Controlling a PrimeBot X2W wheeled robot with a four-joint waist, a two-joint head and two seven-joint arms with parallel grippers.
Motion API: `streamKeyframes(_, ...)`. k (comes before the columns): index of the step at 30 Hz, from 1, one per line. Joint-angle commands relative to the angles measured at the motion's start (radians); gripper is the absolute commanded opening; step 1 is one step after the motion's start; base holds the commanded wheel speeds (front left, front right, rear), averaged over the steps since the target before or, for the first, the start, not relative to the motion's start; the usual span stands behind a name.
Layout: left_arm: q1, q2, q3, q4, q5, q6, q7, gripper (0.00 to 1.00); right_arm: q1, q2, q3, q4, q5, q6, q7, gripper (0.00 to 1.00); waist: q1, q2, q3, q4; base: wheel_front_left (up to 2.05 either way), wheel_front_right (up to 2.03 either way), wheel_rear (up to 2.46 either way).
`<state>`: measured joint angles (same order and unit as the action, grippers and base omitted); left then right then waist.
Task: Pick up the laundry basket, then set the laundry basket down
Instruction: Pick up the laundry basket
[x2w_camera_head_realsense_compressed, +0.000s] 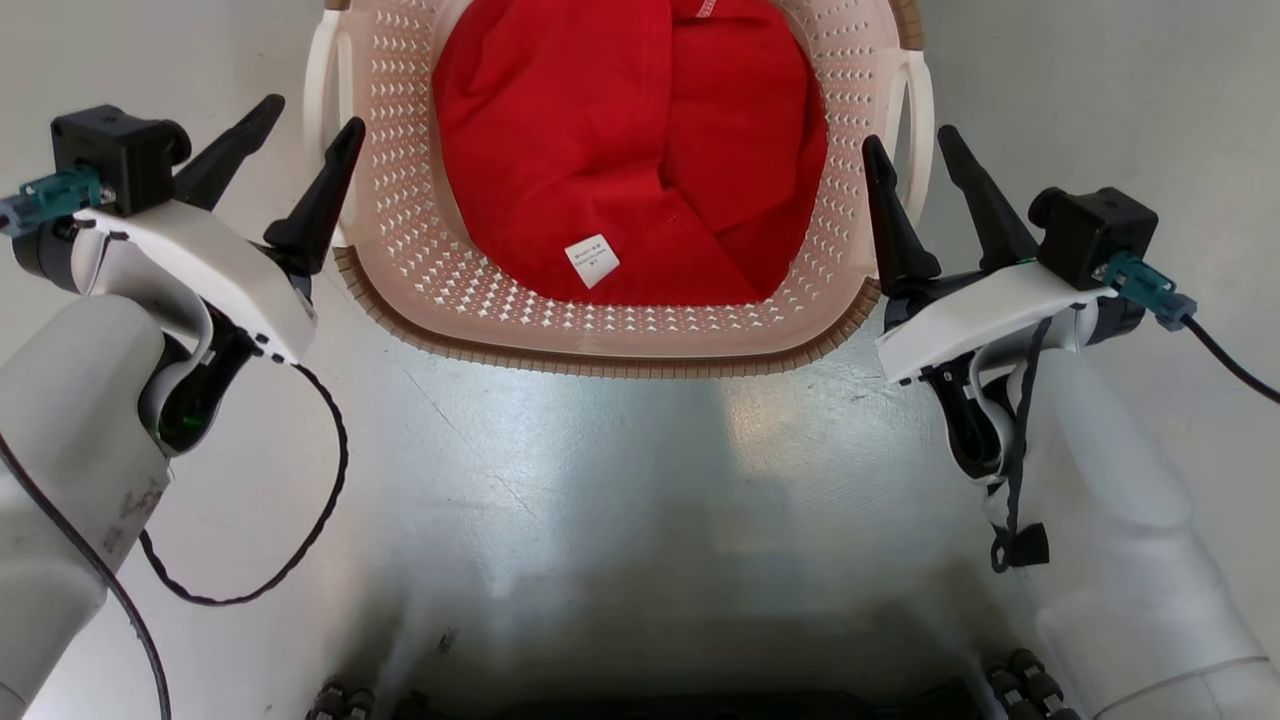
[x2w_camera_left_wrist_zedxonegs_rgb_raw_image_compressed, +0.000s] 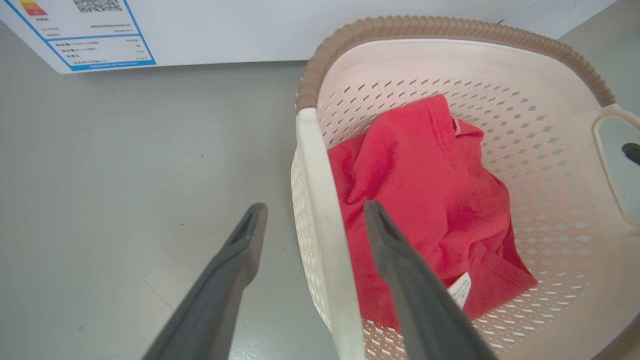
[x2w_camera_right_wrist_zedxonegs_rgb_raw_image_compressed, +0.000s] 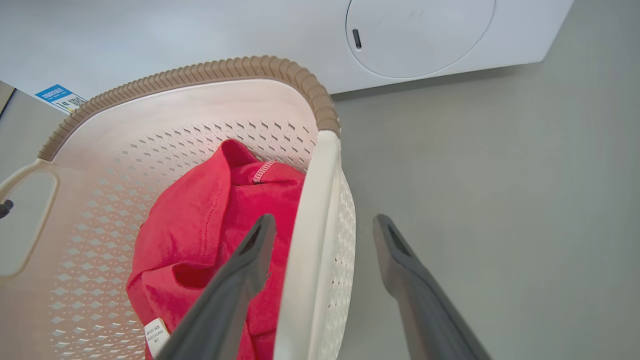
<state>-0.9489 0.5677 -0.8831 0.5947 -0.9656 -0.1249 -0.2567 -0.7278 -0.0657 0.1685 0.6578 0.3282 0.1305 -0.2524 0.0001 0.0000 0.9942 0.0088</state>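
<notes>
Cream-pink laundry basket (x2w_camera_head_realsense_compressed: 620, 360) sits on grey floor (x2w_camera_head_realsense_compressed: 620, 470) btwn both arms, near white washer (x2w_camera_right_wrist_zedxonegs_rgb_raw_image_compressed: 425, 30), red cloth (x2w_camera_head_realsense_compressed: 620, 130) inside. L gripper (x2w_camera_head_realsense_compressed: 311, 113) spread wide, straddling left handle (x2w_camera_left_wrist_zedxonegs_rgb_raw_image_compressed: 320, 210), one finger inside, one outside. R gripper (x2w_camera_head_realsense_compressed: 908, 137) same w/ right handle (x2w_camera_right_wrist_zedxonegs_rgb_raw_image_compressed: 310, 225). Neither clamps.

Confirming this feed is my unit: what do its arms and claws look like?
Pale grey forearms lead into white wrist shells. The left claw and right claw each have two long, dark, tapering fingers. Each wrist carries a black block with a teal connector, and thin black cables trail from both arms.
</notes>
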Motion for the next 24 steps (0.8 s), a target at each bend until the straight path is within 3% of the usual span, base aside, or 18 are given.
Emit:
streamKeyframes(1, -0.020, 0.050, 0.008, 0.002, -0.020, -0.006, -0.005, 1.00, 0.018, 0.015, 0.027, -0.008, 0.008, 0.000, -0.009, 1.00, 0.0000, 0.0000, 0.007, -0.001, 0.00, 0.00, 0.00)
streamKeyframes(10, -0.082, 0.036, -0.122, 0.055, -0.099, -0.006, -0.005, 1.00, -0.016, 0.015, 0.053, 0.048, 0.040, 0.000, -0.009, 1.00, 0.0000, 0.0000, 0.032, 0.003, 0.00, 0.00, 0.00)
streamKeyframes(23, -0.139, 0.020, -0.222, 0.106, -0.167, -0.006, -0.005, 1.00, -0.054, 0.015, 0.103, 0.101, 0.077, 0.000, -0.009, 1.00, 0.0000, 0.0000, 0.037, 0.001, 0.00, 0.00, 0.00)
streamKeyframes(24, -0.141, 0.021, -0.229, 0.103, -0.171, -0.006, -0.005, 0.89, -0.055, 0.015, 0.106, 0.103, 0.080, 0.000, -0.009, 0.88, 0.0000, 0.0000, 0.037, 0.000, 0.00, 0.00, 0.00)
